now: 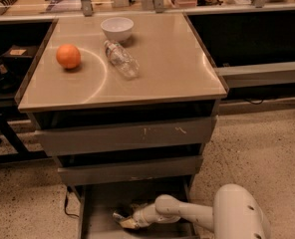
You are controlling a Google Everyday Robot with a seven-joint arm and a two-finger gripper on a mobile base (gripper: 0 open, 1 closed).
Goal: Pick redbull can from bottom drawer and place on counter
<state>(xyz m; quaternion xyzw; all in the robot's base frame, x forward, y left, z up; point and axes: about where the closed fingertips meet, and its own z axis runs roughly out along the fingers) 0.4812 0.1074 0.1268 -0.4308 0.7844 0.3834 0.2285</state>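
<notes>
Tool (128,220) is way down low inside the bottom drawer (95,218), which is pulled out and looks like a shallow grey metal tray with a plain flat floor. The smooth, rounded white arm (187,212) reaches in from the right of it. The redbull can (119,215) sits right at the tool's left tip, a small shiny silver thing catching the light, lying on the drawer floor. It seems to be touching the tool, but honestly I can't tell whether the tool is clamped on it or just up against it.

Well above the tool are the two upper drawers (122,136), flat grey metal fronts, the top one a bit scuffed. Higher still is the surface (162,68), a square glossy beige top with a thin dark rim. On it, up and left of the tool, there's a round orange (68,56). A small white bowl (117,29) sits farther back, and a clear crinkly plastic bottle (121,59) lies on its side just in front of the bowl. Speckled floor (257,143) off to the right of the tool.
</notes>
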